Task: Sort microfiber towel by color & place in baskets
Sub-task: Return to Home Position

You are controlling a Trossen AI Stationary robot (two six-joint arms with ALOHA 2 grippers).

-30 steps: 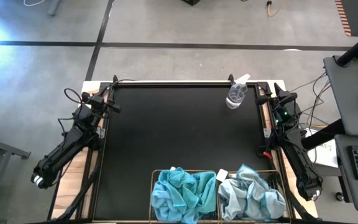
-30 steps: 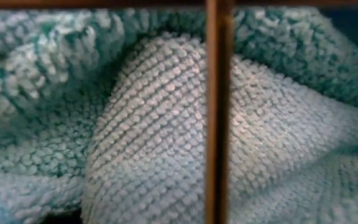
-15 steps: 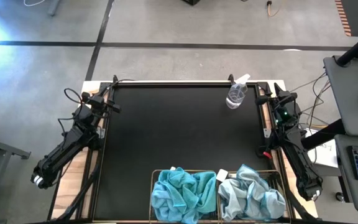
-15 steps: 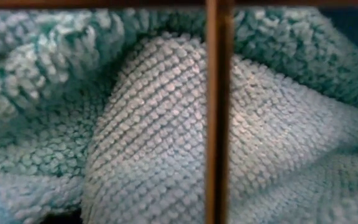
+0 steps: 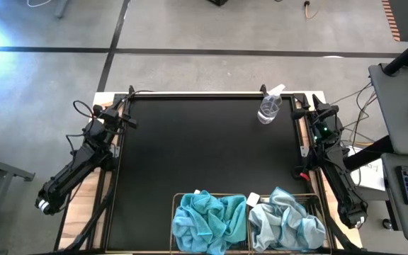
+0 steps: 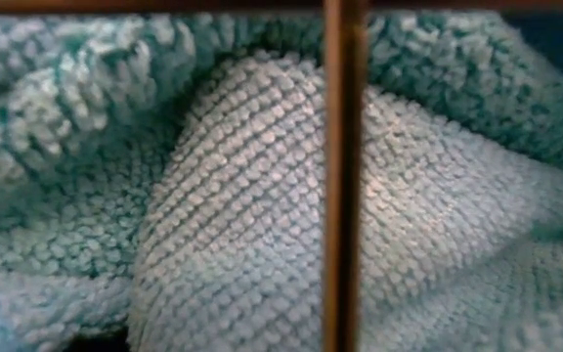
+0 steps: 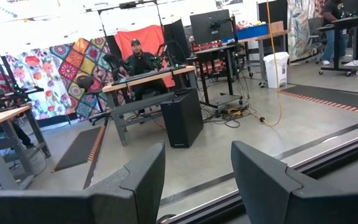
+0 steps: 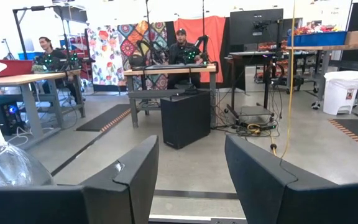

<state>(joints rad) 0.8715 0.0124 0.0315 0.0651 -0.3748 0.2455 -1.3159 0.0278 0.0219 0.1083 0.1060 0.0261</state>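
Black tabletop [image 5: 204, 149] under me, and I start at the tools: the left gripper [image 7: 197, 163] has its fingers spread with nothing between them, and the right gripper [image 8: 190, 163] matches it, parted and carrying nothing, with the spray bottle [image 5: 269, 108] just beside it near the far corner. From above, both arms sit folded along the table's side edges, well apart from the cloth. Moving outward to the near edge, the turquoise towels [image 5: 207, 219] are heaped in the left basket [image 5: 173, 207] and the pale grey-blue towels [image 5: 285, 221] in the right basket [image 5: 320, 207], the two baskets side by side. The low camera is filled with nubby pile pressed up against a basket wire [image 6: 343, 176]. By my reading the sorting looks done, with no cloth loose on the table. If I had to lift one again, I'd expect it light, limp and grippy. I'd pinch a raised crest of a fold rather than a flat patch, lift high so the trailing corners clear the rim, and watch for loops snagging on the mesh.
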